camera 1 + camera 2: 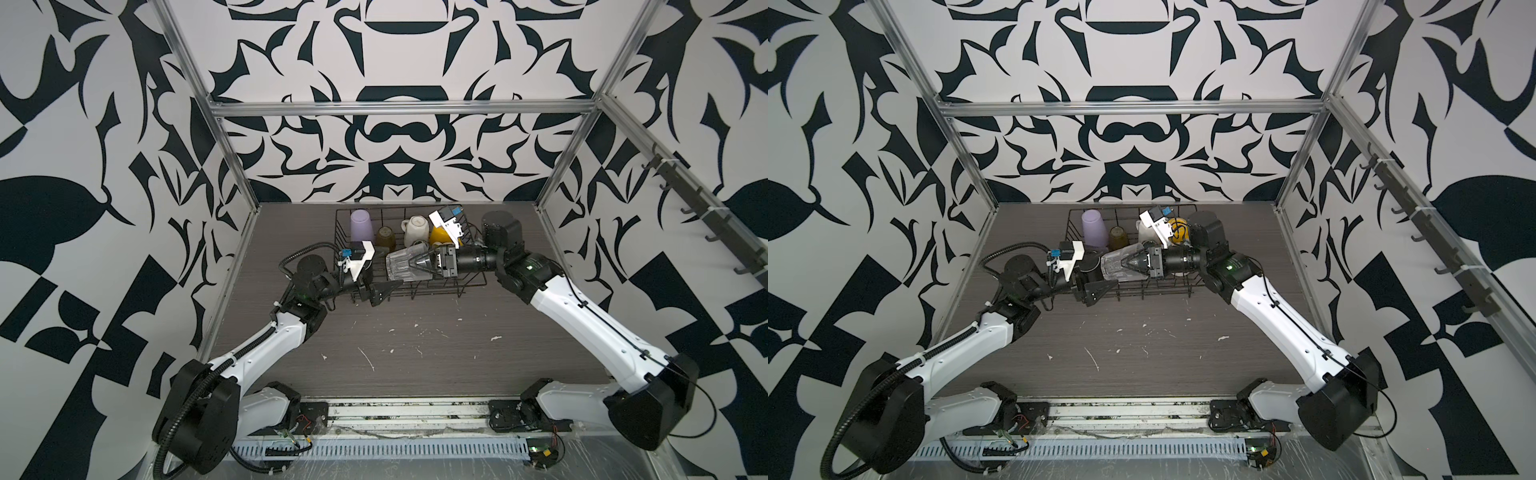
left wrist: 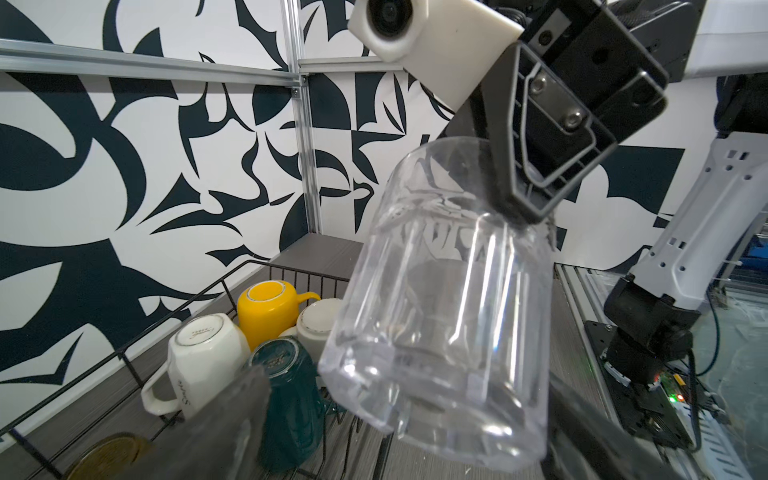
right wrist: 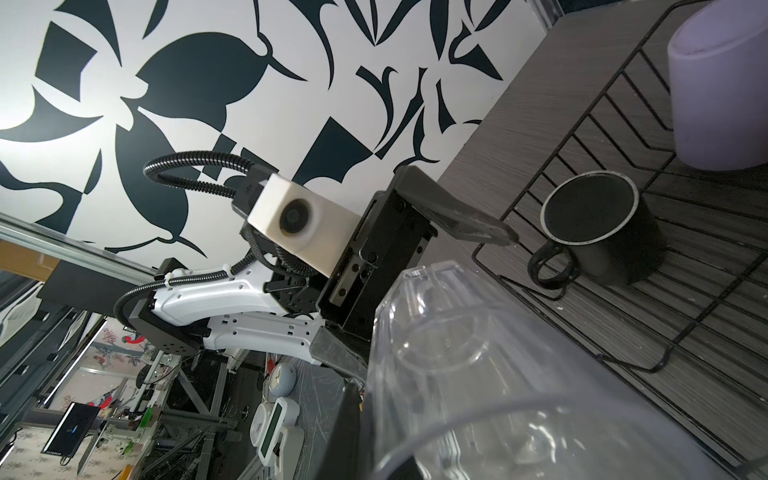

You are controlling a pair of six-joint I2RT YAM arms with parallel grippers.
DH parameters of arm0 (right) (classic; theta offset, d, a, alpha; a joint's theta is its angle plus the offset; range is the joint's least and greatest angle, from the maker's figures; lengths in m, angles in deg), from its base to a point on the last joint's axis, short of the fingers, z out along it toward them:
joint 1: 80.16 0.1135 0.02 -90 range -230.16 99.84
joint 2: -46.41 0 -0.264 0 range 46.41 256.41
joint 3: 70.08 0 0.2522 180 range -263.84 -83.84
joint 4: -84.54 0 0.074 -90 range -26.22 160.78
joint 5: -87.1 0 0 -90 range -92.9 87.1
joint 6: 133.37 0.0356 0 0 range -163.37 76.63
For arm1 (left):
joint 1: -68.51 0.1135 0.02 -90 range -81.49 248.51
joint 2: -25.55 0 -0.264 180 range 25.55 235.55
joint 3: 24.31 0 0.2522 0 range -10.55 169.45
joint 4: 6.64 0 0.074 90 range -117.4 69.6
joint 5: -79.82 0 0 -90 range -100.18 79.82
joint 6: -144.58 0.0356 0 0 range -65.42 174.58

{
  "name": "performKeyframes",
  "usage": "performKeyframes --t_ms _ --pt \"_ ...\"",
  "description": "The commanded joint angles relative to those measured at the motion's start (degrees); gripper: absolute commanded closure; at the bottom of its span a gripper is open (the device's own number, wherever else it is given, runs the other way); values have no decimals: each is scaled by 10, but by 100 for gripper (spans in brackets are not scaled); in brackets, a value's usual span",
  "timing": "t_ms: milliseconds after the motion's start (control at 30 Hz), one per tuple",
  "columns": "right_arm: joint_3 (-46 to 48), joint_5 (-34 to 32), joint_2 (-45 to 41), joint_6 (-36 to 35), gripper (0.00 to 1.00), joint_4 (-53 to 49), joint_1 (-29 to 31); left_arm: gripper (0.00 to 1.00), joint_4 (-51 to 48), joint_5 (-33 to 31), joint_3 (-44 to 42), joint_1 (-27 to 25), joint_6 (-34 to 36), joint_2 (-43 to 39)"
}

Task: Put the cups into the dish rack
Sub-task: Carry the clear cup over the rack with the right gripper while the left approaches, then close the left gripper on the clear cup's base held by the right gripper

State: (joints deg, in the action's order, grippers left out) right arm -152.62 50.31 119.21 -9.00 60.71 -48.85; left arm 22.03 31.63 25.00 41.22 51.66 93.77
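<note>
Right jaws clamp the clear glass, left jaws gape, over a scuffed grey table amid patterned walls.

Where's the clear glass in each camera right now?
Top view: clear glass mid-frame, over the front of the rack.
Top view: clear glass just left of centre.
Left wrist: clear glass fills the foreground.
Right wrist: clear glass nearest the lens.
Shared landmark: the rack, in all four.

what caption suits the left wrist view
Right gripper pinching the rim of a clear ribbed glass over the part-loaded black wire dish rack
</note>
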Motion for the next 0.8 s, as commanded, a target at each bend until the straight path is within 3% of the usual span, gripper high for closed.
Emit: performKeyframes --t_ms 0,767 --pt "-5 51 -1 10 100 54 14 1 18 18 7 2 7 7" --pt "24 109 32 144 100 233 33 1 89 59 -4 1 -12 3"
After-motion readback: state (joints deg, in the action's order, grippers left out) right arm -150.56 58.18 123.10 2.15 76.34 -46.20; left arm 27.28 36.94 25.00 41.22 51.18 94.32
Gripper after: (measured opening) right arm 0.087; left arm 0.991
